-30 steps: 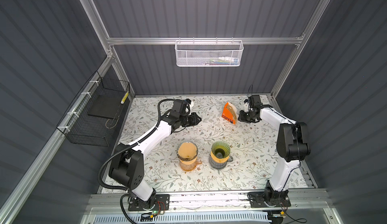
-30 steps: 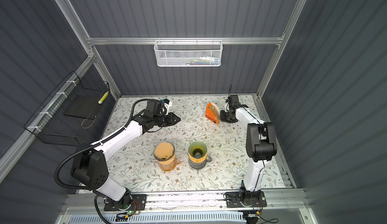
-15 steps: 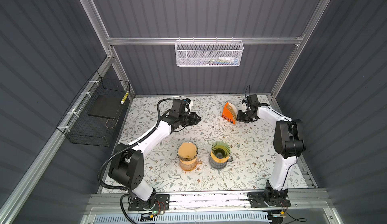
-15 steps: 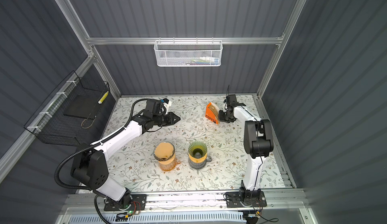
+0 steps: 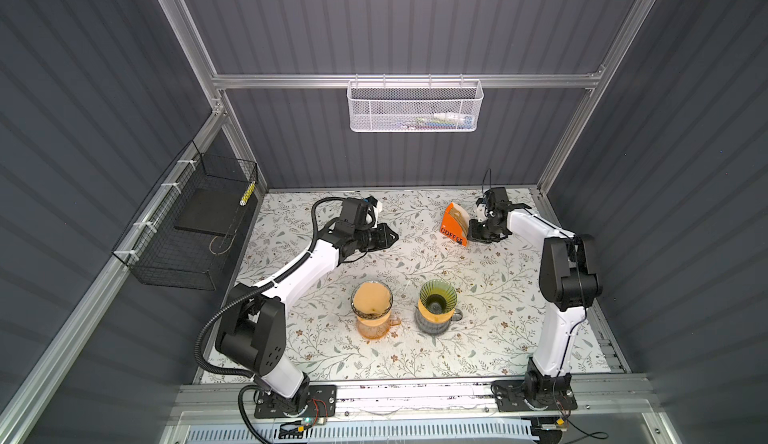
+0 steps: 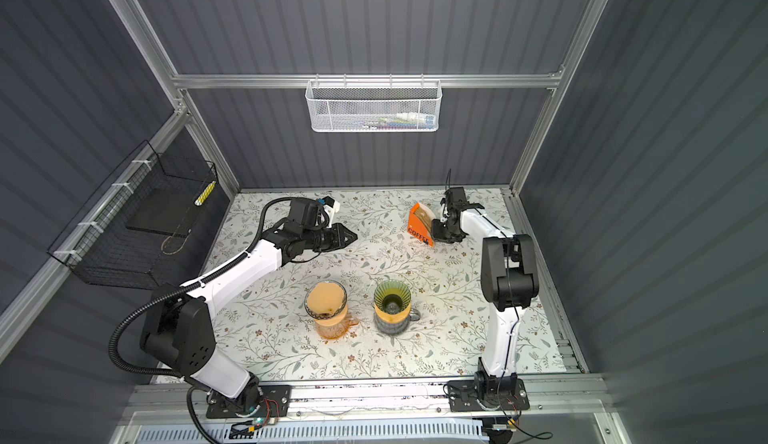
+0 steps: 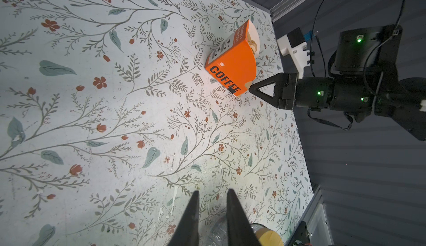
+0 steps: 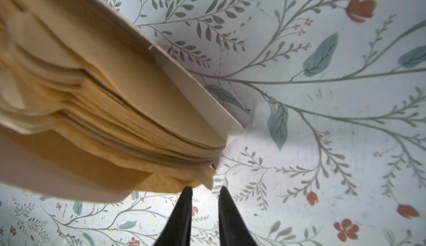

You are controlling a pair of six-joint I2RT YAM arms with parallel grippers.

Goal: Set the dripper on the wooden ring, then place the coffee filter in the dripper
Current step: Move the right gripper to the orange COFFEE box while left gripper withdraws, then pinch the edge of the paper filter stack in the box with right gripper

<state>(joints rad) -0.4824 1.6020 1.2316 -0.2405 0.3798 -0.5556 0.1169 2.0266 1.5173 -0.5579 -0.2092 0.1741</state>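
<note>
An orange box marked COFFEE lies at the back right of the table, with a stack of brown coffee filters in its open end. My right gripper sits at that open end, its jaws a narrow gap apart and empty. One fingertip is just under the lowest filter's edge. The empty green dripper stands on a mug at the front centre. My left gripper hovers mid-table, narrowly open and empty.
A glass dripper with a brown filter sits on an orange server to the left of the green dripper. A white mesh basket hangs on the back wall. A black wire basket hangs on the left wall.
My right gripper has crept closer to the box's open end and its jaws have narrowed slightly. The left arm has barely moved.
</note>
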